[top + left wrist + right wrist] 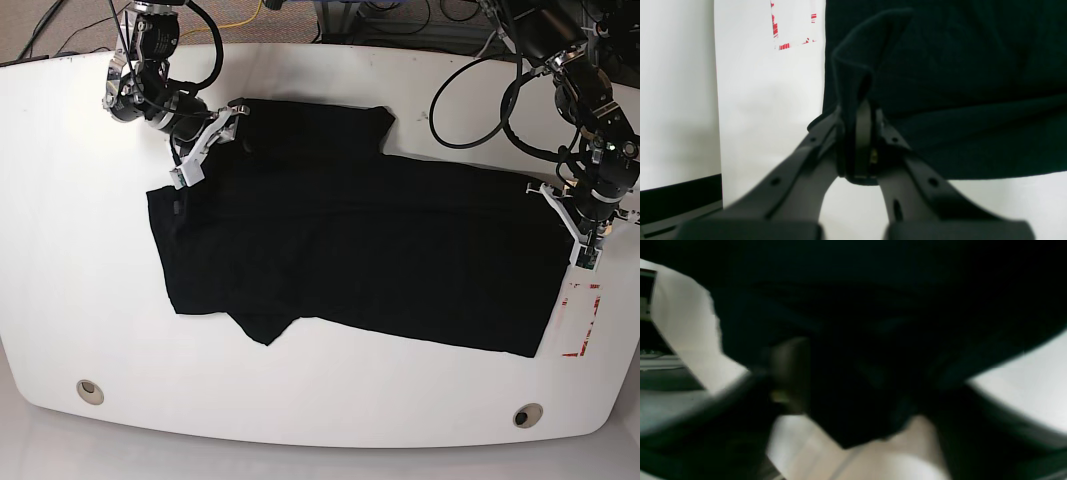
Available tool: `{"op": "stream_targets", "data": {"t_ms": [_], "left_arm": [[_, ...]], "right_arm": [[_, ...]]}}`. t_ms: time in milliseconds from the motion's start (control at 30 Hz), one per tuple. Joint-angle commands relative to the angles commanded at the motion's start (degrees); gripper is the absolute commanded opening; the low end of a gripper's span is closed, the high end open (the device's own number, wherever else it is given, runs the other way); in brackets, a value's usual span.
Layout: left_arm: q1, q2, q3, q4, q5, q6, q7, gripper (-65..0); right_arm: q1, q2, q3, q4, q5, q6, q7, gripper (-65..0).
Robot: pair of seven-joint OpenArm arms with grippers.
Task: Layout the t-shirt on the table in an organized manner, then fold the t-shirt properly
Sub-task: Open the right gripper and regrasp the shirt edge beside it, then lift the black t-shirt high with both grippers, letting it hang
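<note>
- The t-shirt (360,250) lay spread on the table (60,200), its long axis running from the left of the base view to the right, between the two grippers.
- The left gripper (580,245) sat at the shirt's right-hand edge in the base view, just beside the red tape (580,320). In its wrist view the fingers (863,133) were clamped on a raised fold of black cloth (860,66).
- The right gripper (205,140) was at the far left corner of the shirt. Its wrist view was blurred and filled with dark cloth (873,340); it seemed to be pinching the shirt, but I could not tell for sure.
- The cloth stretched away from each gripper toward the other, so any pull outward would likely tension it along that long axis.
- A crumpled flap (265,325) at the near left edge was not yet flat; laying out looked unfinished.
- Both arms reached in from the far side, wrists angled down onto the cloth.
</note>
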Motion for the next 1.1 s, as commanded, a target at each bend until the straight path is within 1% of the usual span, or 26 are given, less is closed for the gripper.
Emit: {"op": "stream_targets", "data": {"t_ms": [67,100,167,200,233,367,433,500,533,567,600,667,800,867,1033,1100], "left_arm": [[0.0,0.0,0.0,0.0,0.0,0.0,0.0,-65.0],[-0.09,0.0,0.09,0.0,0.0,0.0,0.0,-65.0],[-0.26,0.0,0.18,0.18,-0.09,0.0,0.0,-65.0],[-0.35,0.0,0.18,0.18,-0.18,0.0,0.0,-65.0],[-0.88,0.0,0.26,0.35,-0.26,0.0,0.0,-65.0],[-4.48,-0.09,1.58,1.85,-0.35,-0.09,0.0,-65.0],[-6.07,-0.09,2.2,2.46,-0.35,-0.09,0.0,-65.0],[-9.49,0.0,3.43,2.64,-0.35,-0.09,0.0,-65.0],[-10.11,0.0,3.6,2.64,-0.35,-0.09,0.0,-65.0],[-11.96,0.0,4.13,2.64,-0.35,-0.09,0.0,-65.0],[-13.98,0.18,4.66,2.64,-0.35,-0.09,0.0,-65.0],[-16.53,0.18,5.36,2.64,-0.35,0.0,0.0,-65.0],[-23.91,0.18,8.18,2.37,-0.26,0.18,0.0,-65.0],[-27.43,0.26,10.29,2.29,-0.26,0.26,0.09,-65.0],[-33.67,0.35,12.66,2.02,-0.18,0.44,0.09,-65.0],[-36.48,1.85,12.75,1.49,-0.18,2.11,0.09,-65.0]], "right_arm": [[0.0,0.0,0.0,0.26,0.26,-0.26,-0.09,-65.0],[-0.26,0.09,0.0,0.44,0.44,-0.26,-0.26,-65.0],[-0.62,0.35,0.26,2.37,0.44,-0.26,-0.7,-62.8],[-0.88,0.35,0.7,4.22,0.44,-0.26,-1.05,-63.7],[-1.93,0.35,1.93,6.59,0.44,-0.18,-1.85,-65.0],[-2.99,0.35,5.89,16.44,0.44,0.18,-6.15,-65.0],[-2.81,0.35,6.86,19.08,0.62,0.88,-7.3,-65.0],[-1.14,0.79,8.18,20.92,2.55,3.78,-7.65,-65.0],[-0.35,1.23,8.62,20.92,3.52,4.04,-7.82,-65.0],[1.05,2.46,9.67,20.92,5.45,4.4,-7.82,-65.0],[2.46,3.96,10.81,20.84,7.38,4.31,-7.82,-65.0],[4.66,5.63,11.69,20.75,9.14,4.04,-7.82,-65.0],[11.96,8.53,12.22,19.16,9.32,4.13,-7.82,-65.0],[16.53,11.08,12.22,17.14,9.32,4.13,-7.82,-65.0],[25.23,15.21,11.96,12.04,9.32,4.22,-7.82,-65.0],[29.45,17.49,11.78,8.35,9.32,4.13,-7.82,-65.0]]}}
